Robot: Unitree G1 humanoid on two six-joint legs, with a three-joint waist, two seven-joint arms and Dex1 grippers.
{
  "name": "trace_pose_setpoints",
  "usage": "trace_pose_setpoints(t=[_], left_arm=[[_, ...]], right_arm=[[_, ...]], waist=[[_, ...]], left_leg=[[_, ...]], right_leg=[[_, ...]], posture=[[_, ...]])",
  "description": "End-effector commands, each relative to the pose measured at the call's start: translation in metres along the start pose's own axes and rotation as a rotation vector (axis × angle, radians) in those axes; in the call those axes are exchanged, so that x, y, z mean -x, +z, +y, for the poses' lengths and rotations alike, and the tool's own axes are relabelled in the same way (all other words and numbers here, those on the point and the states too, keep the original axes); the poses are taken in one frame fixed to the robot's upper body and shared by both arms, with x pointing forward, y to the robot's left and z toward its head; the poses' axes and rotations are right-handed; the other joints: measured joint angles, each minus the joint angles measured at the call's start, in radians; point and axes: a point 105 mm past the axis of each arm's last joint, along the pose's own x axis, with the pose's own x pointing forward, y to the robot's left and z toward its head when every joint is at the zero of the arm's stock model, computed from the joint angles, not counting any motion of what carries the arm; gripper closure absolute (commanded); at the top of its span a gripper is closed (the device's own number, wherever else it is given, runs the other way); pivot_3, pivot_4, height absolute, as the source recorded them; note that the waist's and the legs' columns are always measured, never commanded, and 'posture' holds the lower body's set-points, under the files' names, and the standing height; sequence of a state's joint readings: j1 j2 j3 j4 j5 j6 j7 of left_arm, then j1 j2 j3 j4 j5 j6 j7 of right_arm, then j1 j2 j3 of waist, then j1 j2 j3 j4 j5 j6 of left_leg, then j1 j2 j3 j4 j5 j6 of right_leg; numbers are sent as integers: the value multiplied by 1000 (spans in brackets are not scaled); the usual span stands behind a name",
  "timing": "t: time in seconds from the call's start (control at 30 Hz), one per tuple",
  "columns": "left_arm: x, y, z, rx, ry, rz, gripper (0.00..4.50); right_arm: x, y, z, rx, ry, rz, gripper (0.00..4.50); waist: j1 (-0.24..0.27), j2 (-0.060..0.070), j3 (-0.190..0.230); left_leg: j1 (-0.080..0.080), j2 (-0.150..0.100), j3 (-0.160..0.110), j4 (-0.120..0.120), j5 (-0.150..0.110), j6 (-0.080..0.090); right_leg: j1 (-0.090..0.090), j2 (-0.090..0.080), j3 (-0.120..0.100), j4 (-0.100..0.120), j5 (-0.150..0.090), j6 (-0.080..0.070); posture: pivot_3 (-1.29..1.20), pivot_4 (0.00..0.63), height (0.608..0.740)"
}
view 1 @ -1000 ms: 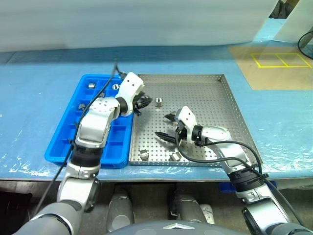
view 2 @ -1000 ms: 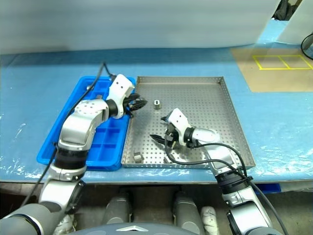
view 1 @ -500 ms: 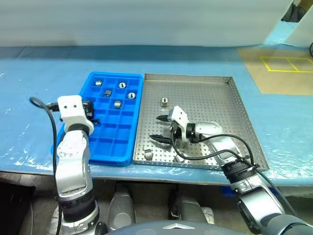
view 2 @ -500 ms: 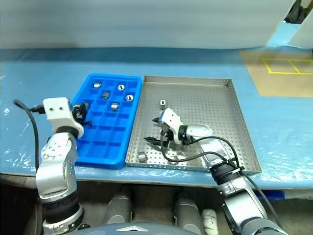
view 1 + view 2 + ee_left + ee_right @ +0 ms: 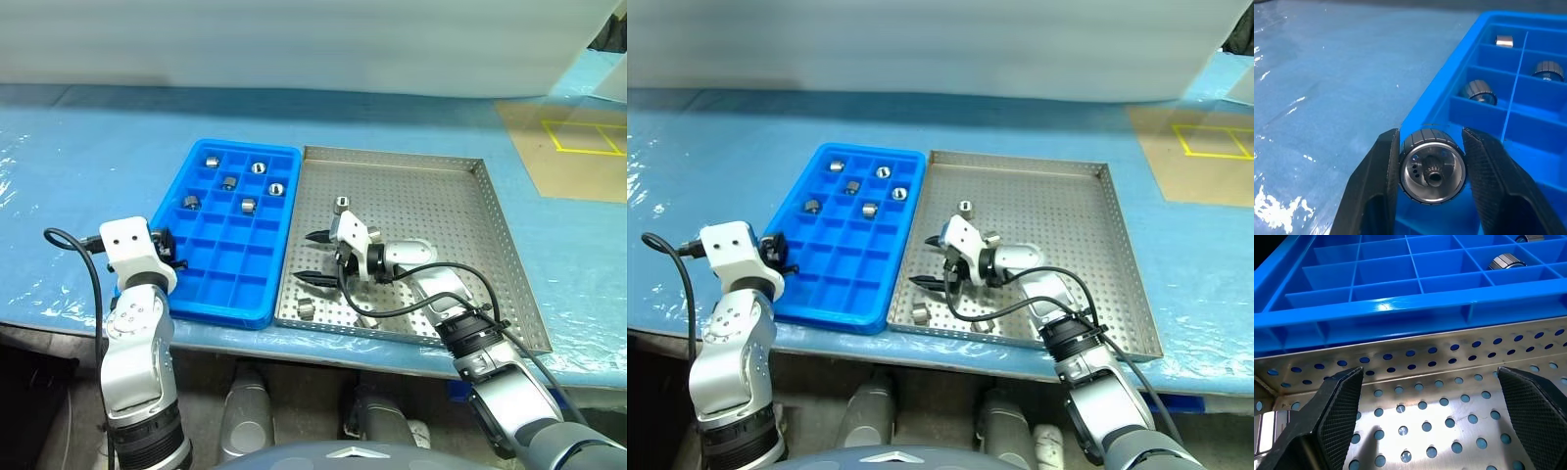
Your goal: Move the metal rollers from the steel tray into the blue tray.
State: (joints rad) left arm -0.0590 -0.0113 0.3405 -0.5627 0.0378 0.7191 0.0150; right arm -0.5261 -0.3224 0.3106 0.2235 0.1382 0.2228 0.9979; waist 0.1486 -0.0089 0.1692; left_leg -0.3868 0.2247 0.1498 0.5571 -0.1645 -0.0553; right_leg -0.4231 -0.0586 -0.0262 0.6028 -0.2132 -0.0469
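Left gripper (image 5: 1432,169) is clamped on one of the metal rollers (image 5: 1433,165), hanging over a compartment along the outer long edge of the blue tray (image 5: 178,299), so this is the carry-and-drop step for that piece.

Going big to small: the table (image 5: 88,147) has a blue covering. On it the steel tray (image 5: 509,245) sits right up against the blue tray, rims side by side. In the head views I count six rollers already sitting in separate compartments toward the far end of the blue one. Four more loose ones lie on the perforated floor: one (image 5: 341,205) farther back, one (image 5: 306,309) near the front rim, and two (image 5: 984,323) tucked by the right arm.

Right gripper (image 5: 312,257) hovers low over the steel tray with its fingers spread wide and nothing between them, pointing toward the blue tray.

Next, I'd guess the left one only needs to let go over the empty compartment, while the right lines up on the roller by the front rim and closes.
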Motion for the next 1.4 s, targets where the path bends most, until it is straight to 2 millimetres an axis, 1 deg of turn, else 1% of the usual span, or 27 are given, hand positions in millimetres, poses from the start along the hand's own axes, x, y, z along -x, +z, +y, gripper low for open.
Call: trace_pose_setpoints(t=[0.03,0.13,0.2,0.23,0.4,0.53,0.67,0.77,0.83,0.93,1.0,1.13,1.23,1.4], left_arm=[[2,-3,2,1,11,8,2897],[2,-9,0,13,4,33,2897],[1,-10,-2,25,-9,37,2169],[1,-9,-4,32,-15,36,1906],[-4,5,-23,70,-79,-6,151],[-9,20,-39,99,-147,-46,151],[-13,50,-75,88,-330,-137,151],[-15,60,-96,80,-462,-162,151],[-15,63,-103,62,-519,-169,151],[-7,66,-126,20,-705,-170,151],[-2,67,-137,-30,-806,-174,151],[-3,69,-149,-71,-900,-173,151],[1,72,-162,-105,-992,-182,151],[5,70,-174,-175,-1093,-190,151]], right_arm=[[2,8,-2,35,-3,-22,0],[3,8,-2,36,-6,-20,0],[3,7,-2,36,-8,-20,0],[3,7,-2,36,-9,-20,0],[4,6,-3,37,-23,-18,0],[7,6,-3,37,-37,-19,0],[11,6,-6,37,-70,-19,0],[19,6,-7,17,-99,-26,0],[25,6,-6,2,-109,-34,0],[37,4,-4,-22,-123,-30,0],[43,3,-5,-28,-139,-20,0],[54,2,-8,-25,-180,-3,0],[61,4,-10,-27,-215,-5,0],[66,4,-10,-28,-251,-3,0]], waist=[[0,0,0],[0,0,0],[0,0,0],[0,0,0],[0,0,0],[1,0,0],[-1,0,0],[-4,0,0],[-13,0,0],[-28,0,0],[-34,0,0],[-57,0,0],[-70,0,0],[-84,1,0]], left_leg=[[0,0,0,0,0,0],[0,0,0,0,0,0],[1,0,0,0,0,0],[1,0,0,0,0,0],[1,0,0,0,0,0],[1,0,0,0,0,0],[0,0,0,0,0,0],[1,-1,1,1,0,0],[1,-1,1,1,0,0],[1,-1,1,1,1,-1],[1,-1,1,1,2,-3],[2,-1,1,1,3,-4],[3,-1,2,1,3,-5],[3,-1,2,1,3,-5]], right_leg=[[0,0,0,0,0,0],[0,0,0,0,0,0],[0,0,0,0,0,0],[0,0,0,0,0,0],[0,0,0,1,0,0],[0,0,0,1,0,0],[0,0,0,1,0,0],[0,0,1,2,0,0],[0,0,1,2,0,0],[0,0,1,2,0,1],[0,0,1,2,0,1],[0,0,2,3,0,1],[0,1,3,4,0,1],[0,1,3,4,0,0]], posture=[[241,150,740],[236,150,740],[234,150,740],[228,150,740],[221,150,740],[221,150,740],[138,150,740],[107,150,740],[75,150,740],[29,150,740],[3,150,740],[-42,150,740],[-69,150,740],[-107,150,740]])
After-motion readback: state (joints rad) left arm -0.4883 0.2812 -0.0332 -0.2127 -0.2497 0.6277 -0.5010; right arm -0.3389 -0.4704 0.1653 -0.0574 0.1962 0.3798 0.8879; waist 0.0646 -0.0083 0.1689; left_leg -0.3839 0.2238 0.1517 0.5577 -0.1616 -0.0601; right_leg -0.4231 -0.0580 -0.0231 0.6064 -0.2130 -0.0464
